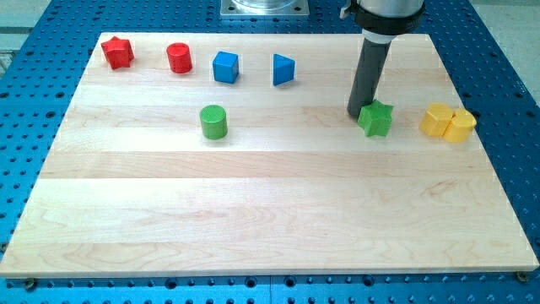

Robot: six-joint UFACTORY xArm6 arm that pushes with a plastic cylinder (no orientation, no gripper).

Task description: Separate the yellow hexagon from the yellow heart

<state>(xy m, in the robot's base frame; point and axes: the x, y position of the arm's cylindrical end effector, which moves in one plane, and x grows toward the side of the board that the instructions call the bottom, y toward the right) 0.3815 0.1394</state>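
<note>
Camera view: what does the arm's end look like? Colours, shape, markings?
A straight, dark grey cylindrical rod, plain, with no visible markings or cables. It hangs from a wider black collar at the view's top, under a silver-grey housing. My tip ends flat, just left of the green star.

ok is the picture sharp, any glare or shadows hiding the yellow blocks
Camera view: sharp throughout, light even, no glare on the board; the yellow pair is clear and casts only soft shadows; my tip, by the green star, looks crisp, unblurred.
</note>
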